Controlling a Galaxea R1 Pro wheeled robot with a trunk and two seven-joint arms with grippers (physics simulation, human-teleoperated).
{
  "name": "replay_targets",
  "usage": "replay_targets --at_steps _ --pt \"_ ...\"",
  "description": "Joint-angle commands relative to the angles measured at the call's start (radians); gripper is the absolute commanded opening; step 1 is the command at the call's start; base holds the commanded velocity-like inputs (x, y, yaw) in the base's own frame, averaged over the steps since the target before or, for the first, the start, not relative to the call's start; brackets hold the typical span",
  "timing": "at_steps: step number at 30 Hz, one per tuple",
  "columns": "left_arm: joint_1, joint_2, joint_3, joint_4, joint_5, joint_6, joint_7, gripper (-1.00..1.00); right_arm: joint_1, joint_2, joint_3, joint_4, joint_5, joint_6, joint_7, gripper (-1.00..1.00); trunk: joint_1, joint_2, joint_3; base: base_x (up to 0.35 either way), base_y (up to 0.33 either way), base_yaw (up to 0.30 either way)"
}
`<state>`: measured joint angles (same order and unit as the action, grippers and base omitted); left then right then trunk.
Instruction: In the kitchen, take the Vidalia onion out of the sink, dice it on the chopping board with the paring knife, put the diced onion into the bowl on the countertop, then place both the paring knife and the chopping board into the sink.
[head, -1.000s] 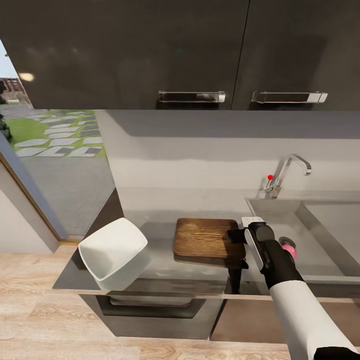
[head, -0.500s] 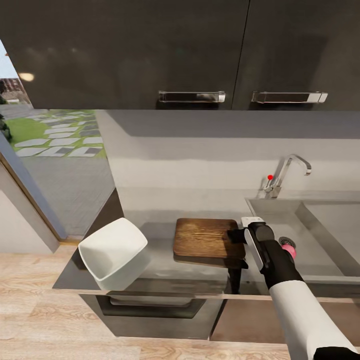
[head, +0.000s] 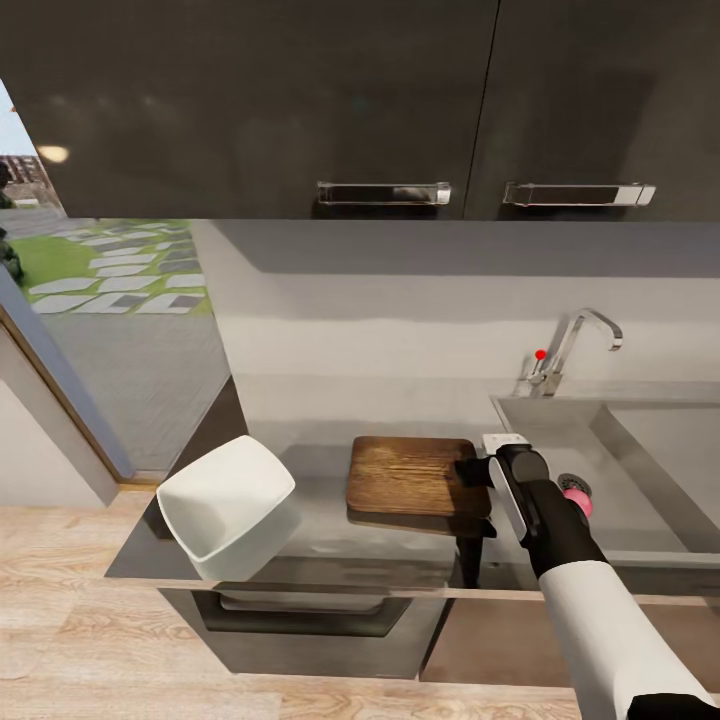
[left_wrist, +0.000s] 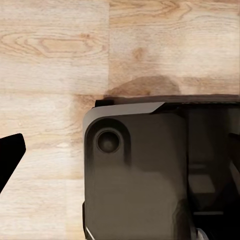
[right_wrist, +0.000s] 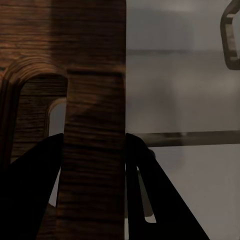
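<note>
chopping board (head: 412, 474): grained wood | bowl (head: 226, 497): glossy white | countertop (head: 330, 545): smooth, reflective

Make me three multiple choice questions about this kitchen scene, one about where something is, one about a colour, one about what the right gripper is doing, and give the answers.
1. Where is the onion?
A. In the sink
B. On the board
C. In the bowl

2. What colour is the bowl?
A. Black
B. White
C. Red

3. What is the right gripper doing?
A. Hanging open over the bowl
B. Closed on the edge of the board
C. Holding the tap

Answers:
1. A, the pink bulb sits by the drain of the sink.
2. B, it is glossy white on the countertop.
3. B, the wrist view shows both fingers pressed to the rim of the board beside its handle slot.
</note>
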<state>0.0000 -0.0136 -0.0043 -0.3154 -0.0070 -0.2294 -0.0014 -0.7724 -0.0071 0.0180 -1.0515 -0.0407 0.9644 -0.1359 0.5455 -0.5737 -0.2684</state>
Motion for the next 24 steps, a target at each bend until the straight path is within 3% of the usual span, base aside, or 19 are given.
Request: replay_targets --at_steps 1,7,8,24 --pt "0.0 0.0 0.0 -0.001 -0.001 -0.002 0.0 1.0 -0.001 -0.001 0.002 -0.001 -0.005 0.004 -0.006 -1.0 0.0 -0.001 -0.001 0.0 0.0 0.0" --pt "0.0 0.0 0.0 -0.001 -0.001 -0.002 0.0 1.0 -0.001 0.0 0.002 -0.001 -0.005 0.004 -0.006 -1.0 0.0 -0.001 -0.001 0.0 0.0 0.0" --pt "0.0 0.0 0.0 -0.001 -0.001 -0.002 0.0 1.0 -0.001 0.001 0.002 -0.001 -0.005 0.004 -0.006 1.0 0.0 -0.001 -0.001 0.0 0.0 0.0" --pt "0.0 0.0 0.0 -0.001 -0.001 -0.002 0.0 1.0 -0.001 0.001 0.002 -0.001 -0.005 0.004 -0.006 1.0 0.0 -0.001 -0.001 0.0 0.0 0.0"
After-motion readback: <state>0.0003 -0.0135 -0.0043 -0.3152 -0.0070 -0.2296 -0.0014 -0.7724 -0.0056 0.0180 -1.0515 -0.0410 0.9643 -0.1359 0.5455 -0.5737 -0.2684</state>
